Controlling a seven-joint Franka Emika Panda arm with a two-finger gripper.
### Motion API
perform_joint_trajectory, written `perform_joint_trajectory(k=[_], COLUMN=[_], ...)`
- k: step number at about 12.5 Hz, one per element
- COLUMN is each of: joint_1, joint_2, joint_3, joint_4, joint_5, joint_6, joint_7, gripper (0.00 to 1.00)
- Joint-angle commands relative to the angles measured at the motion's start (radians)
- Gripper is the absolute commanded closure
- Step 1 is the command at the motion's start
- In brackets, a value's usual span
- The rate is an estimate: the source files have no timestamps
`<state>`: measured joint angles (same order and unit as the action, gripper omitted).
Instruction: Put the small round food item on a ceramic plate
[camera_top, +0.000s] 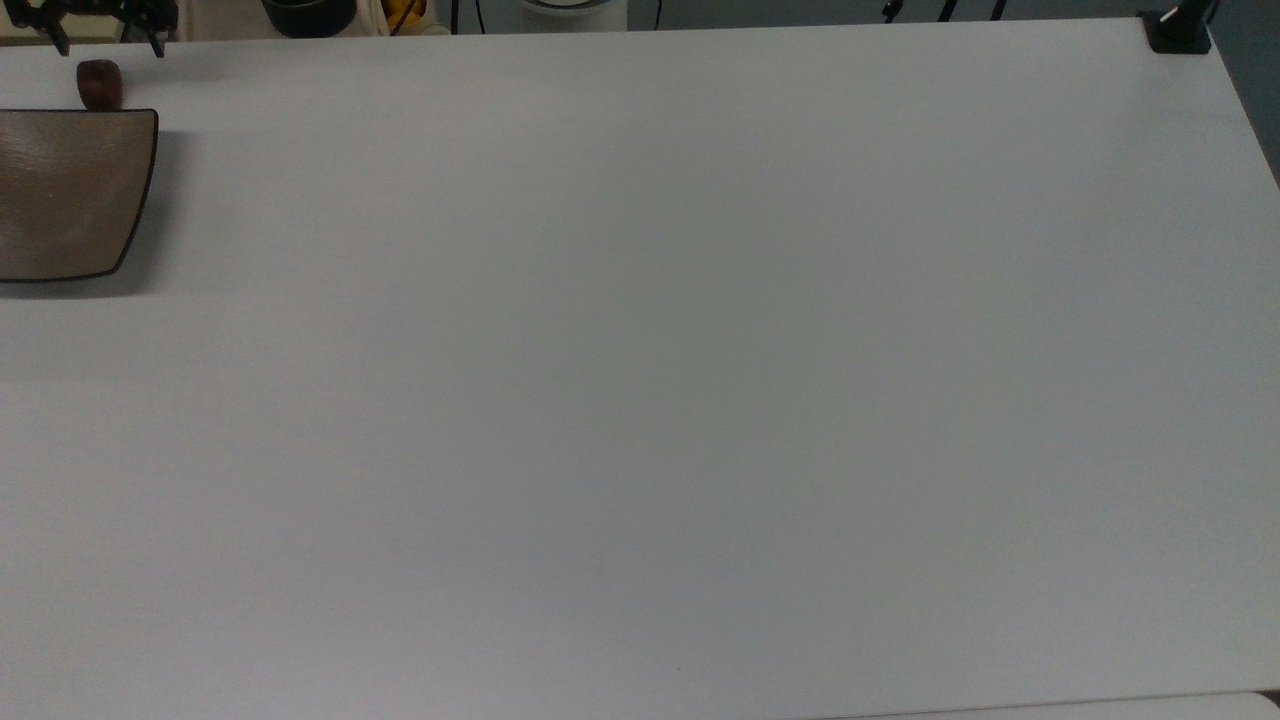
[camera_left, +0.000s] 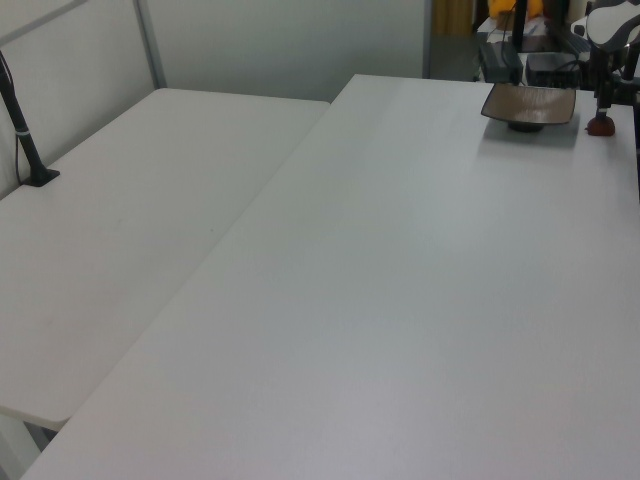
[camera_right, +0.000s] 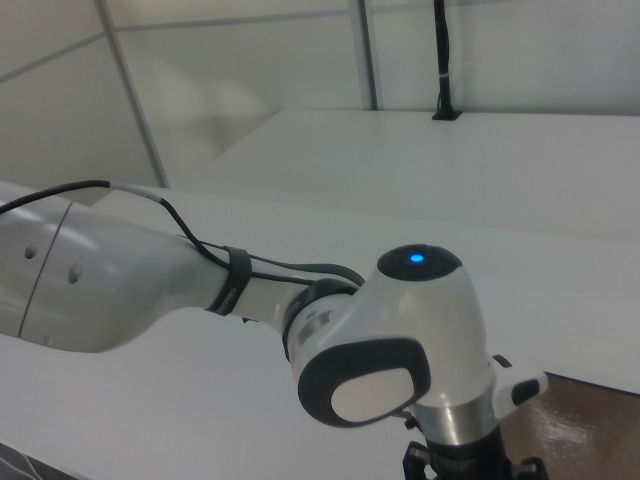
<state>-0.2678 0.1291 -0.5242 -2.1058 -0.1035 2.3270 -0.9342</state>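
Note:
The small round food item (camera_top: 99, 84), a dark reddish-brown lump, lies on the white table just beyond the top edge of the ceramic plate (camera_top: 70, 190) at the top view's far left. The plate is tan-brown with a thin dark rim and holds nothing. My gripper (camera_top: 108, 45) is open, and its two fingertips stand wide apart, one to each side of the item's position. In the left view one finger (camera_left: 601, 98) comes down right over the item (camera_left: 600, 127), beside the plate (camera_left: 530, 103). The right view shows my arm's wrist (camera_right: 415, 330) above a corner of the plate (camera_right: 590, 430).
The item lies close to the table's far edge in the top view, with a dark bowl (camera_top: 308, 15) and cables behind that edge. A black clamp (camera_top: 1178, 35) sits at the table's top right corner. A second white table (camera_left: 150, 200) adjoins in the left view.

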Motion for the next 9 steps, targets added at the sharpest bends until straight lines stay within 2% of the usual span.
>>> perform_joint_trajectory(k=[1, 9], joint_1=[-0.017, -0.053], joint_2=[0.009, 0.135], joint_3=[-0.02, -0.028], joint_4=[-0.008, 0.017], joint_5=[0.033, 0.034], joint_6=[0.034, 0.151], joint_7=[-0.093, -0.144], gripper=[0.0, 0.0])
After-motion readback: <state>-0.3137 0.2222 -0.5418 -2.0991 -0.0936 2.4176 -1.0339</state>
